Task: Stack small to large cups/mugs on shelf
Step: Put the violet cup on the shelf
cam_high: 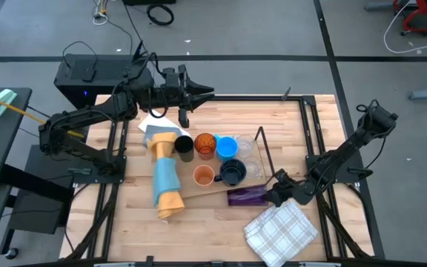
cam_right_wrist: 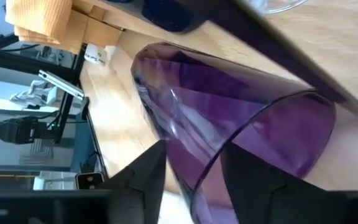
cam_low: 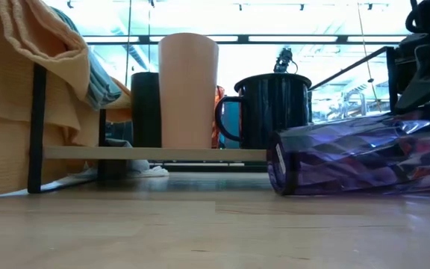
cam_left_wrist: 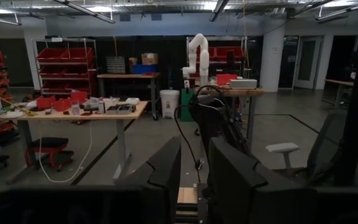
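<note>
**A:** So where's this at? The table (cam_high: 132,215) has the shelf (cam_high: 262,152) near the middle, with the black cup (cam_high: 184,147), amber cup (cam_high: 204,144), blue cup (cam_high: 226,145), peach cup (cam_high: 203,176) and mug (cam_high: 232,173) bunched on it. A rolled cloth (cam_high: 165,178) lies along their left.

**B:** Looks like the tumbler step. The purple tumbler (cam_high: 247,195) is lying on its side toward the table's near edge, and the right gripper (cam_high: 279,194) sits at its open mouth, one finger in, one out, straddling the rim. Can't tell if it's actually pinching the wall yet.

**A:** Next move?

**B:** I'd guess pinch the wall, lift, tip it upright. Being the biggest, it probably goes at the bottom of the stack.

**A:** Anything in the way?

**B:** The mug stands just beside it and a checked towel (cam_high: 280,231) lies near. The left gripper (cam_high: 199,93) hangs over the far edge, jaws part open, empty.
</note>
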Action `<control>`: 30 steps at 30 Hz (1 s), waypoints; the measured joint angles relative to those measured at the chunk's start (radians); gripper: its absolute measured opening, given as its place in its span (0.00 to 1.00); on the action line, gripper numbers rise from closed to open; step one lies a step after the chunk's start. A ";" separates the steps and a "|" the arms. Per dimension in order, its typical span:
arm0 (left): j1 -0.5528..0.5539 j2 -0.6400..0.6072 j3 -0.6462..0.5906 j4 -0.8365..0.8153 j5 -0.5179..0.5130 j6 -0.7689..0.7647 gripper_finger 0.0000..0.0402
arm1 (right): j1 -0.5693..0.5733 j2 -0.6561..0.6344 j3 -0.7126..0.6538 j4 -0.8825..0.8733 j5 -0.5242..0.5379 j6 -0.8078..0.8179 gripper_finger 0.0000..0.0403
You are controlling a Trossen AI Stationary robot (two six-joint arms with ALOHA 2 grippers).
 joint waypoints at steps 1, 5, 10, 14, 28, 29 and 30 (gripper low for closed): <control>0.000 0.000 0.000 0.000 0.000 0.000 0.23 | 0.000 0.006 0.004 0.002 0.000 0.002 0.37; 0.000 0.000 0.000 -0.001 0.000 0.000 0.24 | 0.014 0.017 0.018 0.007 -0.007 -0.002 0.16; 0.000 0.000 0.000 -0.024 0.000 0.001 0.24 | 0.065 0.004 0.023 0.009 0.005 -0.012 0.04; 0.000 0.000 0.000 -0.031 0.000 0.001 0.23 | 0.114 -0.005 0.046 -0.008 0.005 -0.013 0.02; 0.000 0.000 0.000 -0.033 0.000 0.005 0.23 | 0.209 -0.067 0.284 -0.347 -0.031 -0.112 0.01; 0.000 0.000 0.000 -0.031 0.000 0.005 0.24 | 0.204 -0.080 0.311 -0.363 -0.028 -0.137 0.01; 0.000 0.000 0.000 -0.030 0.000 0.005 0.24 | 0.196 -0.093 0.339 -0.380 -0.028 -0.168 0.01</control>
